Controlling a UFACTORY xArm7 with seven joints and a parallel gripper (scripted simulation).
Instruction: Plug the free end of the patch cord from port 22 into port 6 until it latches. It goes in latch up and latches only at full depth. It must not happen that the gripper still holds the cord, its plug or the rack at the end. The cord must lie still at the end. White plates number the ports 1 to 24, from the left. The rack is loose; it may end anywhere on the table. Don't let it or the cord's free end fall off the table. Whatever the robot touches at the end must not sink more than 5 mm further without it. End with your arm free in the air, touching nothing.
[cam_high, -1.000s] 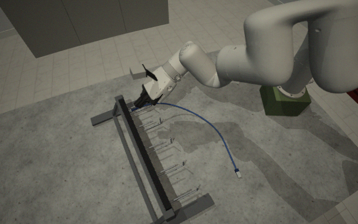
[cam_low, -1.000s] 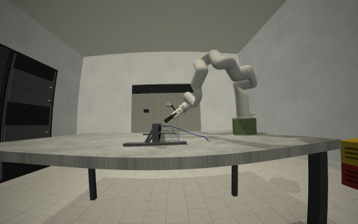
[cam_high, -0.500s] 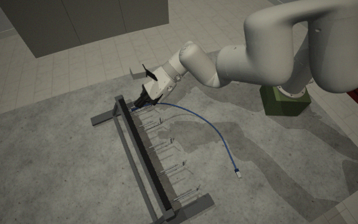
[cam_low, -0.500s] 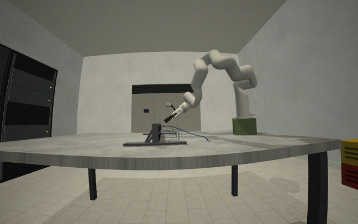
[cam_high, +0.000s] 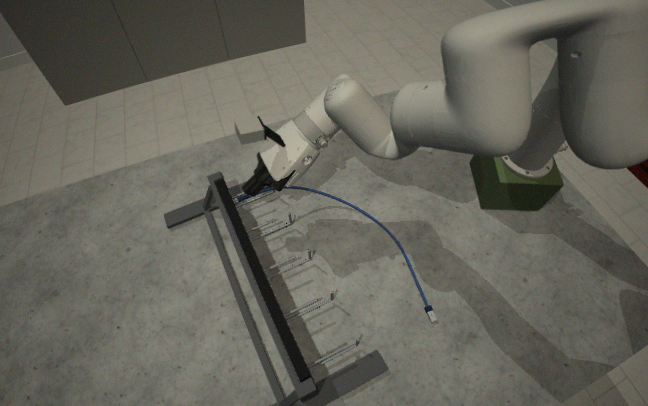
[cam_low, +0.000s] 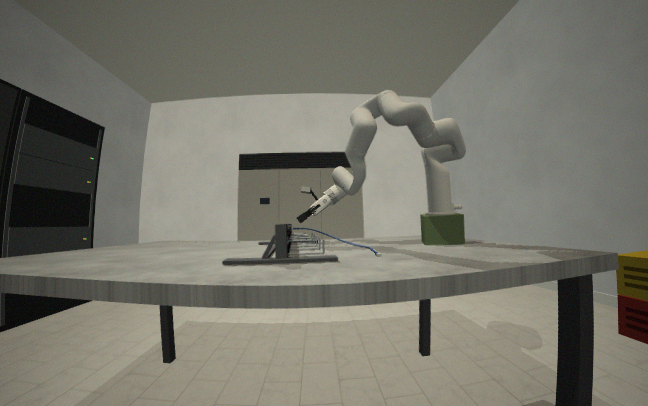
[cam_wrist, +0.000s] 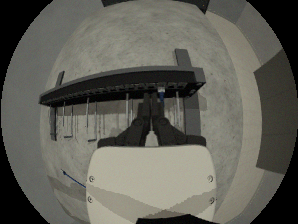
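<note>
The table (cam_high: 125, 300) carries everything: a grey, mottled top with the green block (cam_high: 515, 187) under my base at its far side. My arm (cam_high: 490, 100) reaches from there across the table and slopes down toward the rack. The rack (cam_high: 265, 285) stands on the table as a long dark bar on two flat feet, with thin metal brackets sticking out from its near face. The patch cord (cam_high: 370, 220) leaves the rack at the end where I am and runs in a blue arc away over the table. My gripper (cam_high: 255, 186) hangs just above that end of the rack, close over the cord's plugged end; my jaws are together with nothing between them. The cord's free plug (cam_high: 431, 314) lies on the table, well apart from the rack and from me.
</note>
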